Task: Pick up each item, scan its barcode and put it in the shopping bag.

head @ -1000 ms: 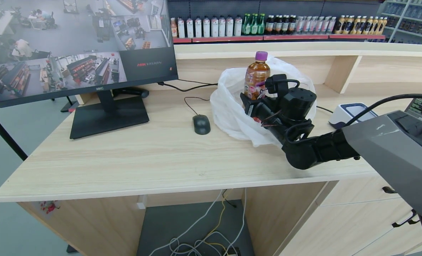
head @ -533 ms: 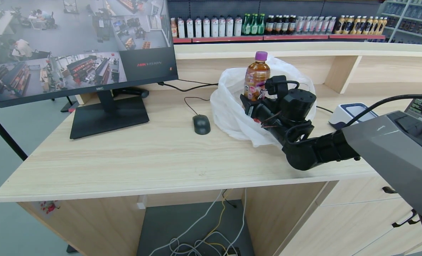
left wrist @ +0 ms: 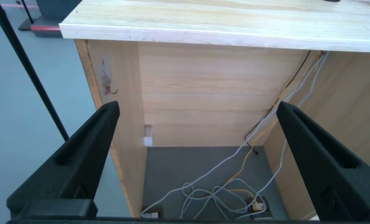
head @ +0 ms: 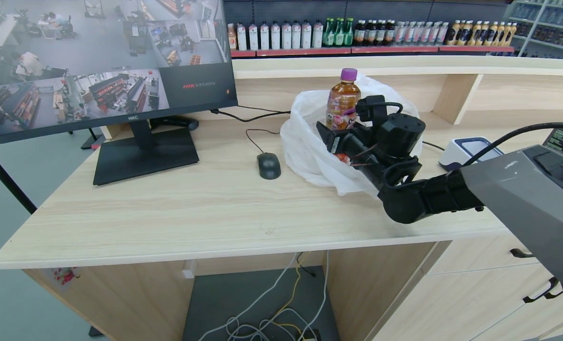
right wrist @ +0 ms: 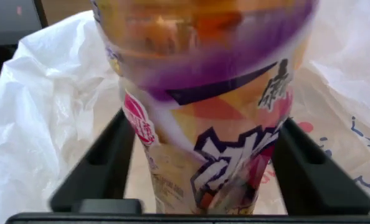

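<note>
bottle (right wrist: 203, 81) released btwn R gripper (right wrist: 203, 174) fingers, white shopping bag (right wrist: 42, 112) behind

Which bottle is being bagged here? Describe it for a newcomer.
On the counter, right of the monitor, lies a white bag. Upright in its mouth, let go by the right tool, is the bottle: amber drink, purple cap, apart from the shelf row behind.

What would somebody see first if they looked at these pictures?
Probably the bottle of brown drink with a purple cap, set upright by the right gripper in the open mouth of the white bag, near the back of the wooden counter. Next comes the big monitor on the counter's left, full of camera pictures.
</note>
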You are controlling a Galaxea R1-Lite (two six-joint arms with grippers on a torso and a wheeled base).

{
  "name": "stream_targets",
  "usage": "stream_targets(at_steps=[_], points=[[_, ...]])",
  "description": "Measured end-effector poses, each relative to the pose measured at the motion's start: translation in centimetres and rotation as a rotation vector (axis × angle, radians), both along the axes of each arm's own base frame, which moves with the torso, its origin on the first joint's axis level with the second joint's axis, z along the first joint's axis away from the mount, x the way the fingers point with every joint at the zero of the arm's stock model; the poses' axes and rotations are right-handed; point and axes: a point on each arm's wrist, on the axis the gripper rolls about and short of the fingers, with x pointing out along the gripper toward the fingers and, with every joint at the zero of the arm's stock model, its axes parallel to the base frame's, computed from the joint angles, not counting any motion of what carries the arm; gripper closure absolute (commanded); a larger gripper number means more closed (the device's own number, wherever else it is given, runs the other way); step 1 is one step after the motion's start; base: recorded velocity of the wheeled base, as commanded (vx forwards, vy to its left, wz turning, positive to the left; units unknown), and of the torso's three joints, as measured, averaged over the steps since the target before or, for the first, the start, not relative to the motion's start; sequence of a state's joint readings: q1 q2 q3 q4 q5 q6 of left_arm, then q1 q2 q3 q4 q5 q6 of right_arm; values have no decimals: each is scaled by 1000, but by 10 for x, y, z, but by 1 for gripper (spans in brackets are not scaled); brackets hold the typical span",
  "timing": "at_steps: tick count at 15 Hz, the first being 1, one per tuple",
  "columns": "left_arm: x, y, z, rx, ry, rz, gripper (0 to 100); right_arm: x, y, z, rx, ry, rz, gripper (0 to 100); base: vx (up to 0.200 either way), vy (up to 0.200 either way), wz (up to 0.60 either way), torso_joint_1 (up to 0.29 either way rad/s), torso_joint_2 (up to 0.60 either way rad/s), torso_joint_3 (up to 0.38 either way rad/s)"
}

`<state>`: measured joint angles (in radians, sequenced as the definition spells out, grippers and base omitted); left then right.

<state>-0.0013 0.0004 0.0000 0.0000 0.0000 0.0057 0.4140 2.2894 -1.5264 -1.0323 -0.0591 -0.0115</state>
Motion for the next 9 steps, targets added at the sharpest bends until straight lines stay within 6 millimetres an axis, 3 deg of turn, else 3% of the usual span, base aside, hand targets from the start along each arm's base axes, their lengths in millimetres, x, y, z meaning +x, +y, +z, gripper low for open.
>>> stream_targets(at_steps=[6, 9], points=[[0, 0, 0, 0, 0, -1, 0, -18, -1, 26, 20, -40, 10, 0, 0, 0, 0, 0, 0, 0], [0, 0, 0, 2, 0, 0, 0, -44, -10, 36, 26, -39, -13, 0, 0, 0, 0, 0, 0, 0]])
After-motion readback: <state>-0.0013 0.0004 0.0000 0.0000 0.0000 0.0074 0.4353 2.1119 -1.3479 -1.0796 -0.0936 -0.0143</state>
